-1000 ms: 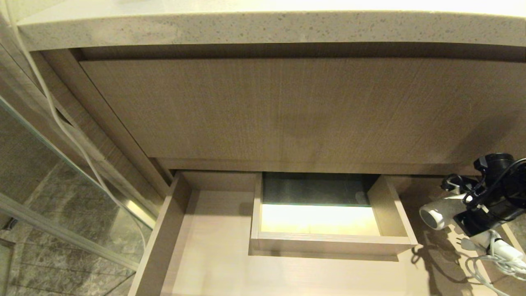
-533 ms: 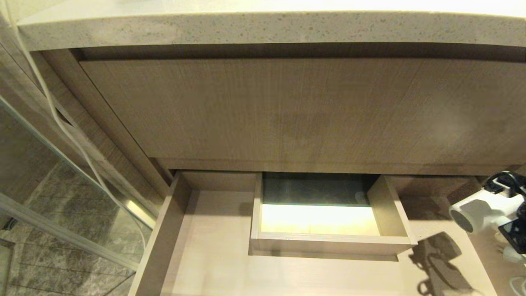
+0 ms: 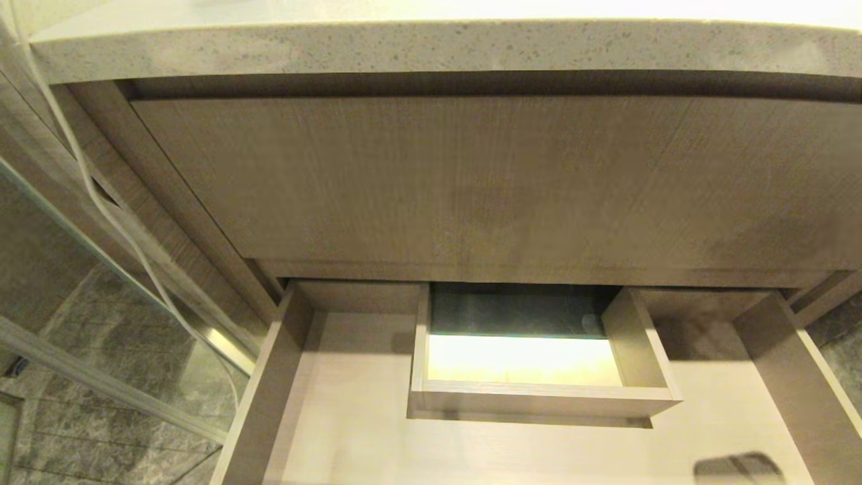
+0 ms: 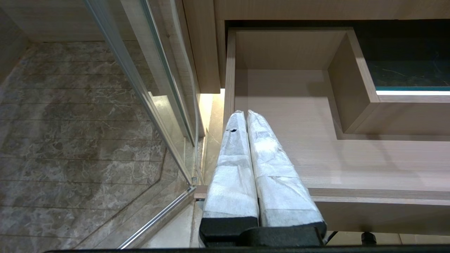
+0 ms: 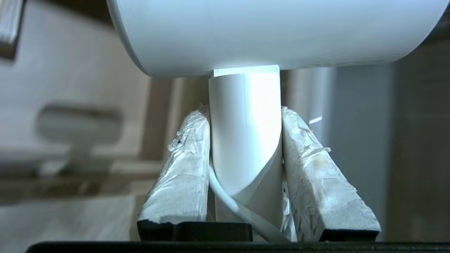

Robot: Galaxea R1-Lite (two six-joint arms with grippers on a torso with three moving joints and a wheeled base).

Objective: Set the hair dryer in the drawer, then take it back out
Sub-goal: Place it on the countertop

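Hair dryer (image 5: 246, 133) handle clamped between right gripper (image 5: 246, 154) fingers; trailing cord under the palm may snag the drawer (image 3: 269, 377) wall.

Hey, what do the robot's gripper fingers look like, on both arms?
Both the left gripper and right gripper have two long tapering fingers wrapped in crinkled white tape, set on black bases. The left one has a small dark nick near a tip.
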